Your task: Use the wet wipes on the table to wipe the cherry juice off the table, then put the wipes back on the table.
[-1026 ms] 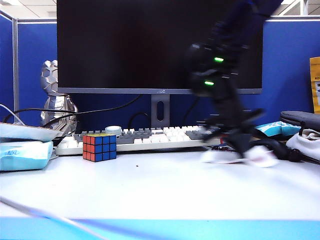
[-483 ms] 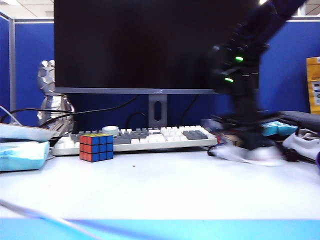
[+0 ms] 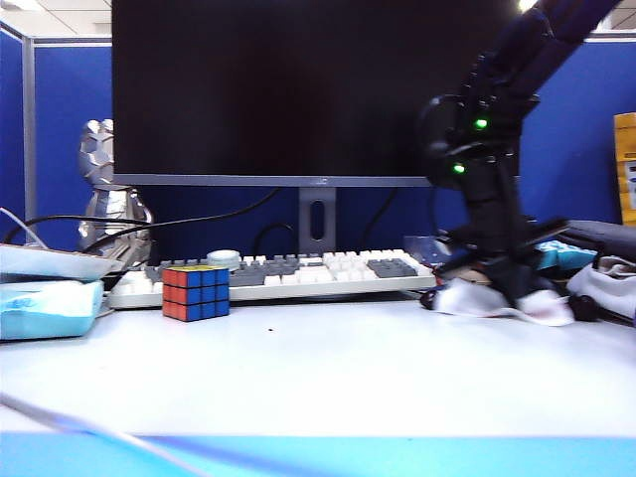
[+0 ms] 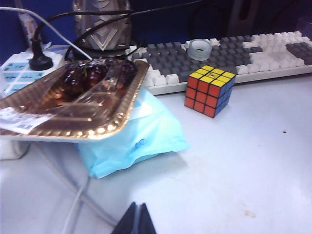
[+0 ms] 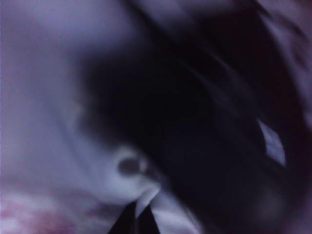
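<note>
Right tool (image 3: 519, 295) clamps wet wipes (image 3: 497, 304) on table (image 3: 328, 368); left tool (image 4: 138, 220) together.

Right gripper (image 3: 519, 294), jaws closed on the wet wipes (image 3: 494, 303), now sits further right along the table (image 3: 328, 368) than one second ago, beyond the keyboard's (image 3: 288, 273) right end. The wipes travel with it, dragged flat across the surface. Arm image is sharper now, motion blur much reduced versus both earlier frames.
</note>
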`<state>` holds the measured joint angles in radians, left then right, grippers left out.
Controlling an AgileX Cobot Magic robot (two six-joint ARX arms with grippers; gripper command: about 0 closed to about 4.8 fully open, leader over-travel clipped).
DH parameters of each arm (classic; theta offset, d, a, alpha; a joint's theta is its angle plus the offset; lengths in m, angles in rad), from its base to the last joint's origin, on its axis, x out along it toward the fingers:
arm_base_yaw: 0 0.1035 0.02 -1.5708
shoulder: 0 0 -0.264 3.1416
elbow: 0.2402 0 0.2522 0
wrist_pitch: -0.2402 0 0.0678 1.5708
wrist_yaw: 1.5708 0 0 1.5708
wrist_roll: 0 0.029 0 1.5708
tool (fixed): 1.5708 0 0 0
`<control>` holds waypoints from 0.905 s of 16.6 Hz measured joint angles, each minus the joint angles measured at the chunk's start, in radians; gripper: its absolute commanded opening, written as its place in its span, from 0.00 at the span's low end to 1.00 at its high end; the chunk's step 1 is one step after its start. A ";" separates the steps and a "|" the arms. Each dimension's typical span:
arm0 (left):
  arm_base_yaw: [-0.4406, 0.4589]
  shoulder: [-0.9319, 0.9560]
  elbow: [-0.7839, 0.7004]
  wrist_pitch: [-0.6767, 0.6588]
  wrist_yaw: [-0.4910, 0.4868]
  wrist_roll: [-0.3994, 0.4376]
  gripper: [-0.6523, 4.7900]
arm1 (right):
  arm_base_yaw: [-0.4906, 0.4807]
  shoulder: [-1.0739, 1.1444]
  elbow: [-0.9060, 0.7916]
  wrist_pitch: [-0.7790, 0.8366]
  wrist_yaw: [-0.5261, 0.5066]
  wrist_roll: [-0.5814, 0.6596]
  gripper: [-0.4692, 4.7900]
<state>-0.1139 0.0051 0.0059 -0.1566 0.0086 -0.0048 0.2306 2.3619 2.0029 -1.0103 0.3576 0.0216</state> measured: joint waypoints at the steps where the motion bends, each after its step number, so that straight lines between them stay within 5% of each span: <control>1: 0.000 0.000 0.000 0.000 0.002 0.000 0.12 | -0.004 0.001 0.000 -0.008 0.010 0.000 0.09; 5: 0.000 0.000 0.000 0.000 0.002 0.000 0.12 | 0.023 -0.007 0.003 -0.066 -0.128 -0.018 0.09; 13: 0.000 0.000 0.000 0.000 0.002 0.000 0.12 | 0.251 -0.013 0.005 -0.087 -0.313 -0.128 0.09; 14: 0.000 0.000 0.000 0.000 0.002 0.000 0.12 | 0.254 -0.013 0.005 -0.085 -0.313 -0.128 0.18; 15: 0.000 0.000 0.000 0.000 0.002 0.000 0.12 | 0.255 -0.013 0.008 -0.085 -0.314 -0.128 0.39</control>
<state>-0.1139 0.0051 0.0059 -0.1570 0.0109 -0.0048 0.4854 2.3493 2.0109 -1.0954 0.0441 -0.1062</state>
